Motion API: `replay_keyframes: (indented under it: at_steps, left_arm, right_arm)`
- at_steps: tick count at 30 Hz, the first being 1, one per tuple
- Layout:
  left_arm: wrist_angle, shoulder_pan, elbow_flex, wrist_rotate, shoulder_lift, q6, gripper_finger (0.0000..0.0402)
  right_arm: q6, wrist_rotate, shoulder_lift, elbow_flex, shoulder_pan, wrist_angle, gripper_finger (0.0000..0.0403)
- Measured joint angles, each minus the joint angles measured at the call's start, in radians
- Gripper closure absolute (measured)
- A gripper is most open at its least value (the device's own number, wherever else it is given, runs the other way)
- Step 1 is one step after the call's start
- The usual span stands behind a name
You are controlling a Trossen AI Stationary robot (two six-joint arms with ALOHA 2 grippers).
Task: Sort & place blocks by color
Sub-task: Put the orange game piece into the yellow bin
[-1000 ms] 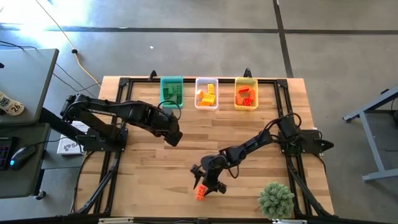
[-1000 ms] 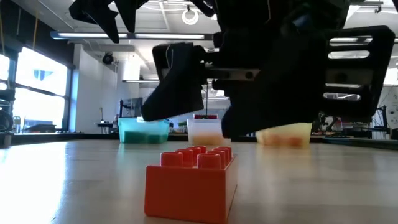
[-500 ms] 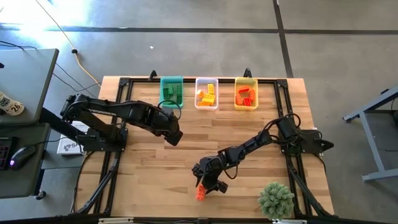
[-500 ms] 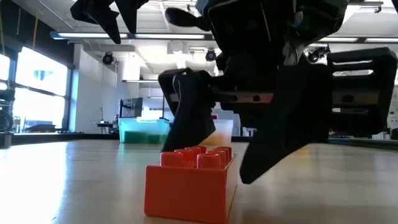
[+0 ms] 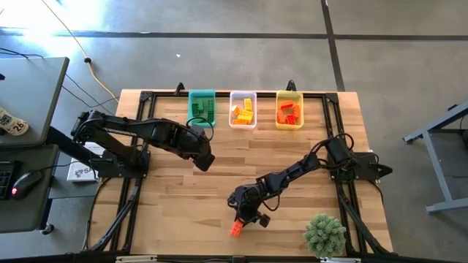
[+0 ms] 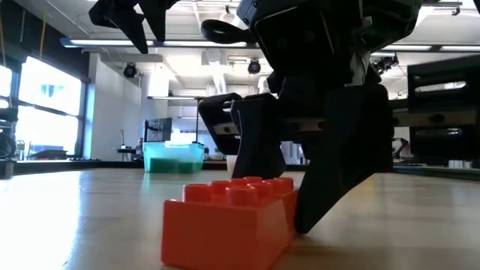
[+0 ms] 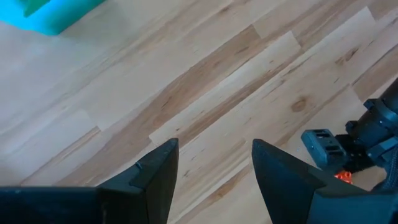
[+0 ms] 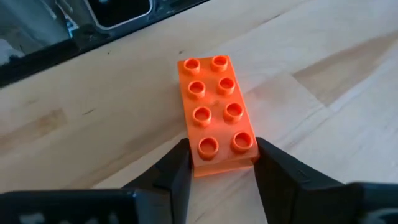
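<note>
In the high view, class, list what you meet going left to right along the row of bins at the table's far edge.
Teal bin holding green blocks → clear bin holding yellow blocks → yellow bin holding orange-red blocks.

In the low view, the right gripper (image 6: 300, 217) hides the clear and yellow bins behind it, while the orange-red brick's (image 6: 229, 225) base is cut off by the picture's edge.

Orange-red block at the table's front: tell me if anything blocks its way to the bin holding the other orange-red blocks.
Nothing visible does. The right end effector has its fingers against both sides of the orange-red block. Bare wood lies between it and the yellow bin at the back. The left end effector hangs off to the side.
</note>
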Motion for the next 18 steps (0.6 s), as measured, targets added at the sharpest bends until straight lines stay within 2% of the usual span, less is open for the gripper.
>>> replay_keyframes:
  at_steps: [6,18]
  left_arm:
    - [0.000,0.000,0.000,-0.021,0.000,0.006,0.0211]
    - [-0.001,-0.014,0.000,-0.113,0.000,0.176,0.0213]
  right_arm:
    - [0.086,0.011,-0.001,0.001,-0.011,-0.010,0.0278]
    - [0.273,0.107,-0.013,0.001,-0.065,-0.029,0.0283]
